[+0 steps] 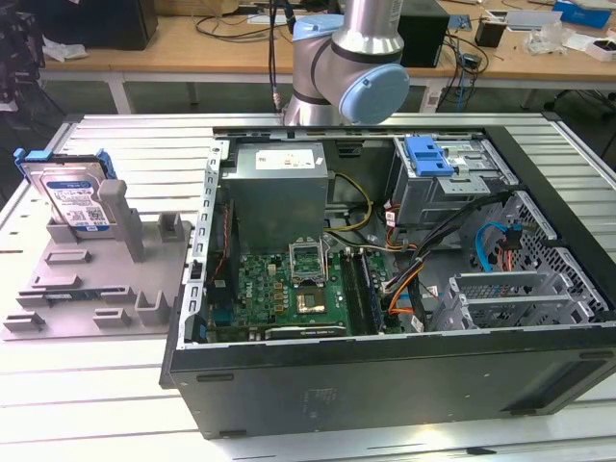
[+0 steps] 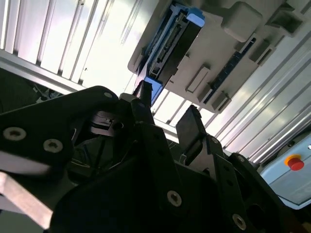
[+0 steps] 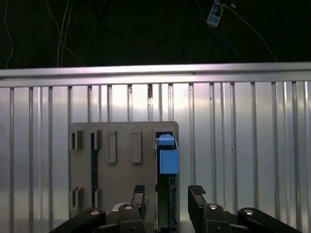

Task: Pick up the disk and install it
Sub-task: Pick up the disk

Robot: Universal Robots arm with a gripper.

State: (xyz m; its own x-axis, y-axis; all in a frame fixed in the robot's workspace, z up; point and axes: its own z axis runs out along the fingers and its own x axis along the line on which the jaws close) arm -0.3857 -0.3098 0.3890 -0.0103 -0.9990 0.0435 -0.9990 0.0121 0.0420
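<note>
The disk [image 1: 72, 197] stands on edge in a grey holder [image 1: 106, 279] on the slatted table, at the exterior view's left of the open computer case [image 1: 385, 289]. Its label faces the camera and a blue frame edges it. In both wrist views I see the disk edge-on [image 3: 166, 160] [image 2: 170, 43] in the holder [image 3: 121, 165] [image 2: 228, 43]. My gripper [image 3: 167, 193] [image 2: 167, 116] is open and hangs well above the disk, not touching it. The black fingers [image 3: 139, 194] stand on either side of the disk's line, with nothing held.
Inside the case are a motherboard [image 1: 298, 284], a power supply [image 1: 279, 188], loose cables and a drive cage [image 1: 462, 188] with a bright blue bracket [image 1: 428, 156]. The arm's base [image 1: 346, 58] rises behind the case. A red stop button [image 2: 295, 162] sits beyond the table.
</note>
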